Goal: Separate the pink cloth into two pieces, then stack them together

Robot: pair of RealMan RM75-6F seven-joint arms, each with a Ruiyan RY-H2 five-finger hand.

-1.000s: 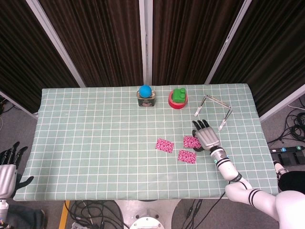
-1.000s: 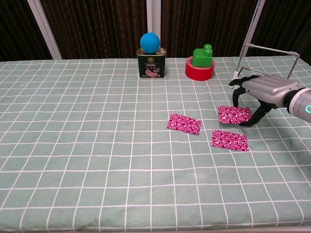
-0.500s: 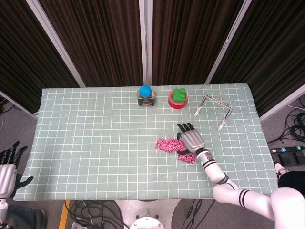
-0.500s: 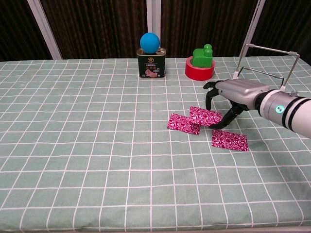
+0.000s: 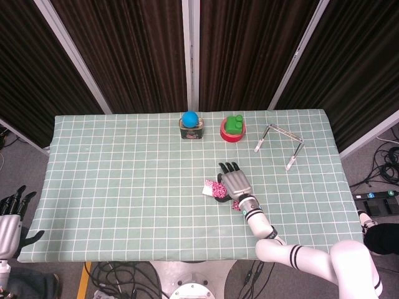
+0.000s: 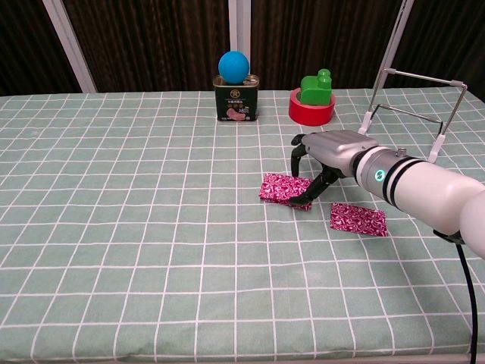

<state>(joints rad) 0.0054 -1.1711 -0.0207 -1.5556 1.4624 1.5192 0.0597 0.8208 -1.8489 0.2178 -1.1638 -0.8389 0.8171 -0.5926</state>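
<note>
From the head view, the surface [image 5: 124, 180] wore a green checked cover, dark curtains [image 5: 131, 50] behind. One right robot hand [image 5: 234, 184] lay over the pink cloth [image 5: 215, 188] at centre; one left robot hand [image 5: 11, 218] hung released at lower left.

From the chest view, two pink patches showed: stacked cloth [image 6: 284, 189] grasped under the right robot hand [image 6: 322, 155], another piece [image 6: 358, 219] just right. One tin [image 6: 237, 98], one blue ball [image 6: 234, 65].
</note>
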